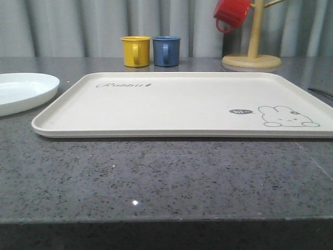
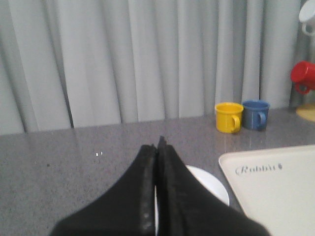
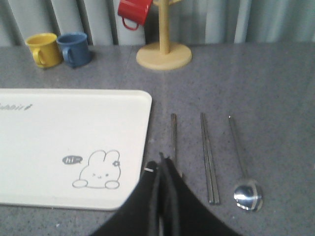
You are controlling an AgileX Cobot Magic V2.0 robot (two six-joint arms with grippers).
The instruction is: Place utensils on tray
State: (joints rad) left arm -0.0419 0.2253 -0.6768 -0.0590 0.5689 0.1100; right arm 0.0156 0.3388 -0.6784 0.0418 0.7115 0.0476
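Note:
The cream tray [image 1: 182, 104] with "Rabbit" script and a rabbit drawing lies bare in the middle of the grey table; I also see the tray [image 3: 69, 142] and the tray [image 2: 275, 187] in the wrist views. To its right lie a thin fork [image 3: 173, 135], a pair of chopsticks [image 3: 208, 157] and a spoon [image 3: 243, 169], side by side. The white plate [image 1: 23, 91] sits left of the tray. My right gripper [image 3: 161, 160] is shut well above the table, in front of the utensils. My left gripper [image 2: 158, 145] is shut high up in front of the plate [image 2: 211, 184].
A yellow mug [image 1: 136, 50] and a blue mug [image 1: 166, 50] stand behind the tray. A wooden mug tree [image 1: 252, 52] at the back right holds a red mug [image 1: 231, 13]. Grey curtains close off the back. Bare countertop stretches in front of the tray.

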